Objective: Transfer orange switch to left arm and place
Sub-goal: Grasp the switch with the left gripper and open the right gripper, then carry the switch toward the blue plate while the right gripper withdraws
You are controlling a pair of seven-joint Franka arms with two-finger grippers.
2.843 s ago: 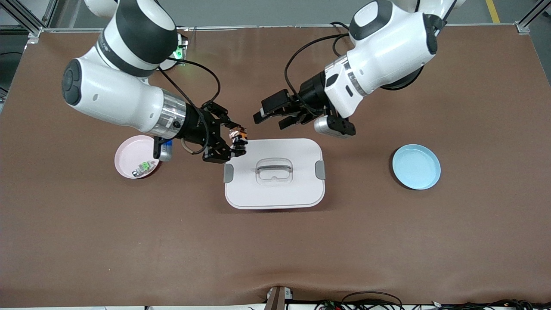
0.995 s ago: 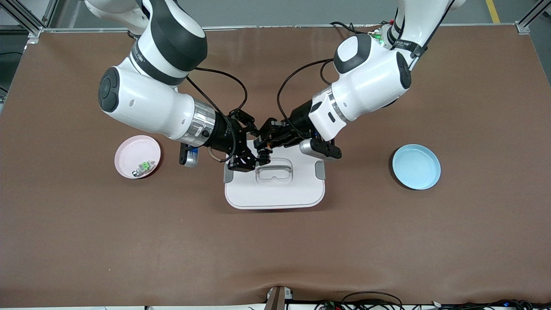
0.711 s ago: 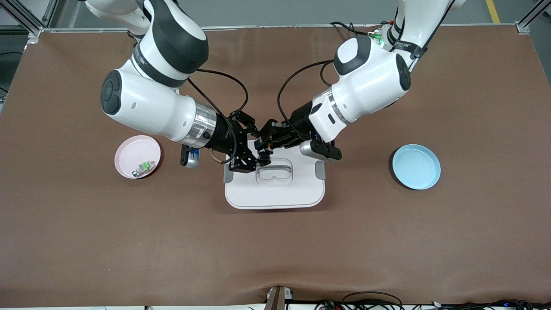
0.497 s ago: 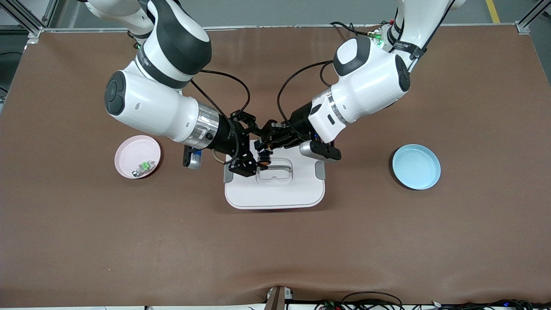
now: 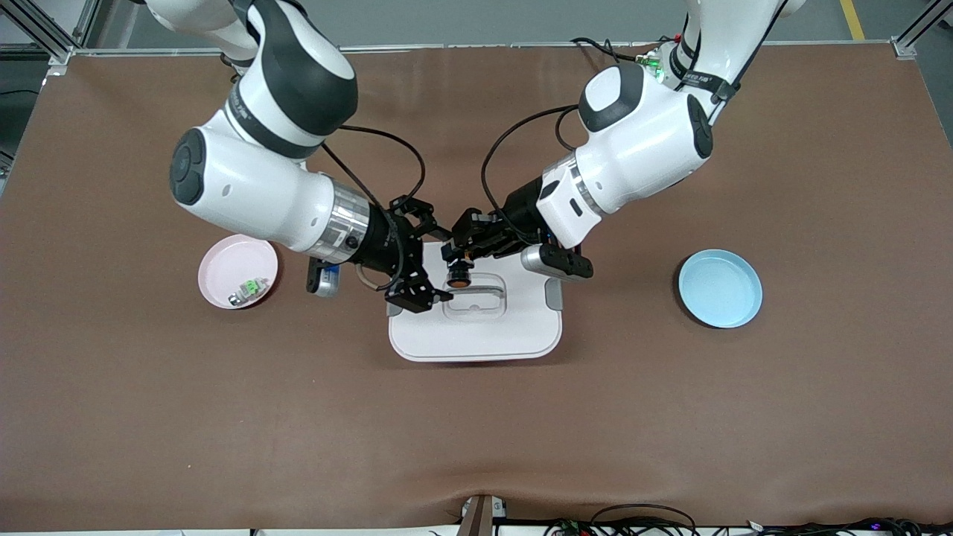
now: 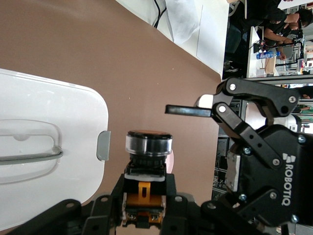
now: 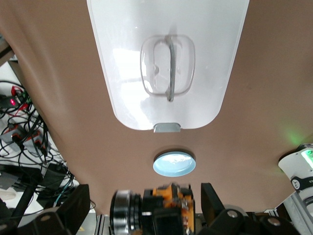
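Brown table (image 5: 149, 417); grey floor (image 5: 476, 22), perhaps cables (image 5: 633, 521) at its edge.

You are looking at an orange-capped black switch (image 5: 458, 277), a white box (image 5: 476, 327) with grey latches, pink plate (image 5: 223, 264), blue plate (image 5: 719, 287), brown table (image 5: 476, 432).

A robotics lab. Two white industrial arms (image 5: 246, 186) stand at a bench (image 5: 476, 417) covered in plain brown matting, framed by aluminium extrusion rails (image 5: 45, 37) over a grey floor with a yellow marking line (image 5: 852, 18). Bundles of loose cables (image 7: 24, 142) lie along the bench edge. In the left wrist view, people at cluttered desks (image 6: 274, 34) show in the background.
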